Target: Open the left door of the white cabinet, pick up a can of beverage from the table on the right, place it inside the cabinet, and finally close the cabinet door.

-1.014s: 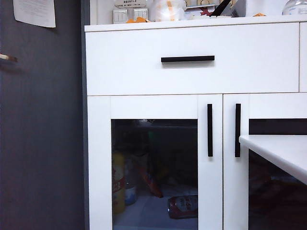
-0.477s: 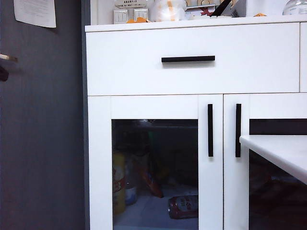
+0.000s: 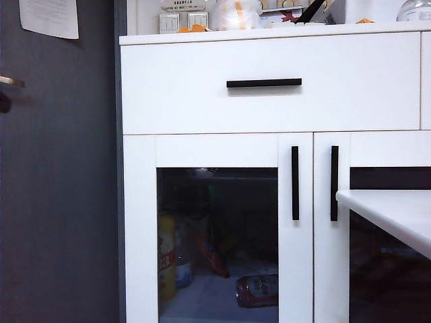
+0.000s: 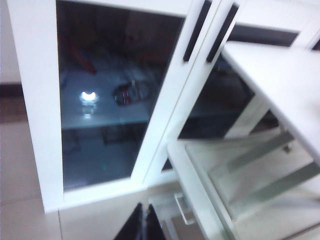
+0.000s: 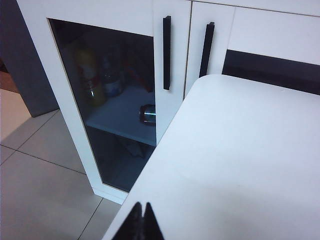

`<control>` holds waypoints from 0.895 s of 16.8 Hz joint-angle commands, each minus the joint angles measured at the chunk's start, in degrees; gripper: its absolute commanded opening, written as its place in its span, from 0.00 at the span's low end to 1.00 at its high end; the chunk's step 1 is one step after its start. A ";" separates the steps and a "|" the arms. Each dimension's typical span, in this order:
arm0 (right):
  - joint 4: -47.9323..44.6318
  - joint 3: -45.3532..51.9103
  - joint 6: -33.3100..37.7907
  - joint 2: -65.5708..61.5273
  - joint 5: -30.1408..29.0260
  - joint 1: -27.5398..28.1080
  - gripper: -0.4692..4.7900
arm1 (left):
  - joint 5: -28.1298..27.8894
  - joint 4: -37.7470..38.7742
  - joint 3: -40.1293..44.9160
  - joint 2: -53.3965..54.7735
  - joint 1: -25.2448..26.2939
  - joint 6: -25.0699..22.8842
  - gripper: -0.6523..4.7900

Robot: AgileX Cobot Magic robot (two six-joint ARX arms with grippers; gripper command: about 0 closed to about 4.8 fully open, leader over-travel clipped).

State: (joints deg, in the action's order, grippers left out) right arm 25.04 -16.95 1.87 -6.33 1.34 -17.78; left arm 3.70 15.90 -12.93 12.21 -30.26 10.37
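Observation:
The white cabinet [image 3: 269, 101] has its left door [image 3: 217, 151] shut, with the black bar handle [image 3: 295, 183] beside the twin door's handle. Behind the dark glass the can of beverage [image 3: 256, 291] lies on its side on a shelf; the wrist views also show the can [image 4: 128, 92] [image 5: 147, 114]. The table [image 3: 397, 212] juts in at the right with nothing on the part that shows. My left gripper [image 4: 144, 205] is shut and empty, low in front of the cabinet. My right gripper [image 5: 142, 204] is shut and empty over the table's [image 5: 240, 150] near edge. Neither gripper shows in the exterior view.
A yellow bottle [image 3: 166, 259] and other packs stand inside at the left. Above the doors is a drawer with a black handle [image 3: 263, 83]. A dark grey wall [image 3: 60, 202] flanks the cabinet. White table legs and braces [image 4: 260, 155] stand beside the left gripper. The floor [image 5: 45, 190] is tiled.
In the exterior view the cabinet, its shut door and the can inside stand as before. No arm shows in that view.

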 commanded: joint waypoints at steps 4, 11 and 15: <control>-0.96 2.91 0.02 6.29 0.04 7.43 0.09 | 1.51 -0.07 5.95 -9.68 13.90 0.17 0.11; -1.31 12.39 0.02 6.16 0.07 16.63 0.09 | 1.46 0.13 9.18 -11.98 33.68 0.17 0.11; -10.34 14.95 -0.04 6.16 -0.04 16.83 0.09 | 1.53 -8.68 12.35 -12.00 35.32 0.20 0.11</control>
State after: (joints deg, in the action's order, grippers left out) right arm 18.26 -3.05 1.87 -0.21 1.39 -0.97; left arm 4.93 10.68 -1.26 0.12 5.15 10.39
